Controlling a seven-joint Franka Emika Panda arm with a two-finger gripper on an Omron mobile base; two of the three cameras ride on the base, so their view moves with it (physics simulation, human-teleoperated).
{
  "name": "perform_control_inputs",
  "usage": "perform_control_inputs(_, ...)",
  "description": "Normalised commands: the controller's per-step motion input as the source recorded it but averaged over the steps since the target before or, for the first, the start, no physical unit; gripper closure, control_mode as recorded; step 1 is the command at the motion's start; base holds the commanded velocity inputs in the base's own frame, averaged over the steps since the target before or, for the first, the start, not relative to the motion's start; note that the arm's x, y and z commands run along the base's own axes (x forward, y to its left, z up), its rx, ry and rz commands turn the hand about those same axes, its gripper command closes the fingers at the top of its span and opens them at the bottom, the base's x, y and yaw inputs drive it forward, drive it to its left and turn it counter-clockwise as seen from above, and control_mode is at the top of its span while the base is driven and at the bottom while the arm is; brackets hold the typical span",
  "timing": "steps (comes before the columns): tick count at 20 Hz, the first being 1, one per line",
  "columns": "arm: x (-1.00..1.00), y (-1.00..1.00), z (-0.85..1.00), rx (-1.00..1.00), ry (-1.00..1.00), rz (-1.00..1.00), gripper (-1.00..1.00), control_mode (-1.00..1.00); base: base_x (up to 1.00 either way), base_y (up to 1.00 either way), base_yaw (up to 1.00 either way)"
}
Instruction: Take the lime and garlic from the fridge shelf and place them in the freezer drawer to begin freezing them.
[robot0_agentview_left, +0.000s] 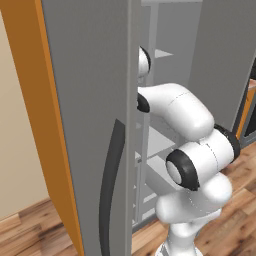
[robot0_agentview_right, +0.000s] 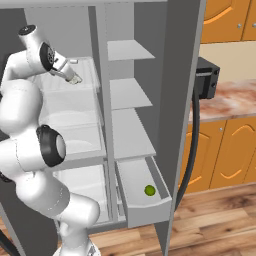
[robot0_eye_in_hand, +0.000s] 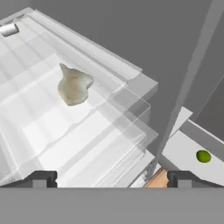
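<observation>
The garlic (robot0_eye_in_hand: 74, 86), a pale lumpy bulb, lies on the ribbed translucent fridge shelf (robot0_eye_in_hand: 39, 135) in the hand view. My gripper (robot0_eye_in_hand: 112, 179) hovers above and short of it, open, its two tips wide apart with nothing between them. From the right base view the gripper (robot0_agentview_right: 75, 78) reaches into the upper left compartment over that shelf (robot0_agentview_right: 87, 82). The lime (robot0_agentview_right: 149, 190), a small green ball, rests inside the pulled-out freezer drawer (robot0_agentview_right: 150, 210) at the lower right; the hand view catches the lime (robot0_eye_in_hand: 203, 156) far below in the drawer (robot0_eye_in_hand: 183, 153).
The grey fridge door (robot0_agentview_left: 90, 125) with its dark handle stands open on the left and blocks much of the left base view. A vertical divider (robot0_agentview_right: 102, 100) separates the compartments. Flat shelves (robot0_agentview_right: 130, 92) stack on the right. Orange cabinets (robot0_agentview_right: 225, 150) flank the fridge.
</observation>
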Motion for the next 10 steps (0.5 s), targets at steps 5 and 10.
perform_control_inputs(5, 0.62, 0.0, -0.49, -0.02, 0.0, 0.05, -1.0, -1.0, 0.0, 0.0, 0.0)
perform_control_inputs(10, 0.45, 0.0, -0.17, 0.0, 0.0, 0.06, -1.0, -1.0, 0.0, 0.0, 0.0)
